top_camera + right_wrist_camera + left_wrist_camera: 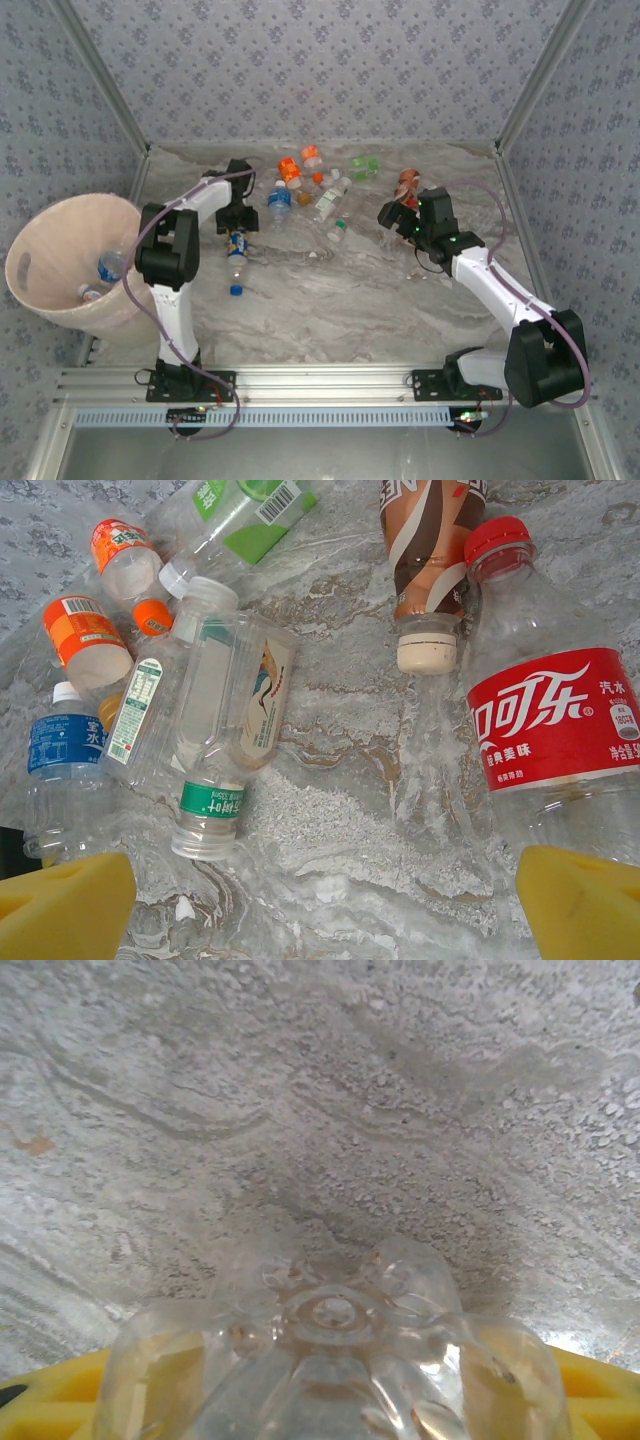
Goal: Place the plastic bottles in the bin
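Note:
A clear plastic bottle [236, 262] with a blue cap lies on the marble table, and my left gripper [238, 222] sits over its base end. In the left wrist view the bottle's base [332, 1312] fills the gap, with the yellow pads [45, 1400] pressed to both of its sides. My right gripper [392, 215] hovers open over the right end of the bottle pile. Its yellow fingertips [62, 908] have bare table between them, and a red-labelled bottle [548, 715] lies just beyond the right one. The pale pink bin [40, 240] stands at the far left.
Several more bottles lie at the back of the table: orange-labelled ones [84, 638], a blue-labelled one [62, 745], a green-banded one [215, 780] and a brown-labelled one [428, 550]. Two bottles [108, 268] lie inside the bin. Patterned walls close in the back and both sides.

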{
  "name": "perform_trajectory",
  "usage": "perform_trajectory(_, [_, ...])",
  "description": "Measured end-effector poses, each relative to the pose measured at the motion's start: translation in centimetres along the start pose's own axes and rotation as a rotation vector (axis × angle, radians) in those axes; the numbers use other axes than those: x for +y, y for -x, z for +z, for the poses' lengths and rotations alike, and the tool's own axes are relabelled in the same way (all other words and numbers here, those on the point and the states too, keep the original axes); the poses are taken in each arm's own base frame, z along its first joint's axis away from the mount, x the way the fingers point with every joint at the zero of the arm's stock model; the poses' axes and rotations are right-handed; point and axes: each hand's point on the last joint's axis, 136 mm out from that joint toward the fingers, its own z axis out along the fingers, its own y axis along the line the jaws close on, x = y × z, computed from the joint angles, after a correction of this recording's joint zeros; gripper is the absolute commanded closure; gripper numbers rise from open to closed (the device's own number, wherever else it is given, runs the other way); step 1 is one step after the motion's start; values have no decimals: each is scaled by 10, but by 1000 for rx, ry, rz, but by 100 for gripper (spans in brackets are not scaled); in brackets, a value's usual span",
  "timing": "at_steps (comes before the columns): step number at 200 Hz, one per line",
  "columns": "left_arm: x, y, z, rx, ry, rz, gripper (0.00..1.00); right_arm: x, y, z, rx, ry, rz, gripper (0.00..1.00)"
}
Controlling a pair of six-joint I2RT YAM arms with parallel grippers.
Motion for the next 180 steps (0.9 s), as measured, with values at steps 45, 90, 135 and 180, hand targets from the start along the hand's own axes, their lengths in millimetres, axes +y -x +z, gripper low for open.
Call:
perform_trajectory(45, [-1,13,-53,-113,-61,-17,45,0,0,0,-1,0,0,0])
perform_trajectory(90, [-3,29,-156,-330,-181,-31,45,1,1,2,-4,4,0,0])
perform_trajectory(135, [2,33,-294,-662,-327,-38,45,1,0,8,8,4,0,0])
perform_trajectory(180, [42,6,-435,-1098,-366,-67,45,8,0,13,19,20,-4,0])
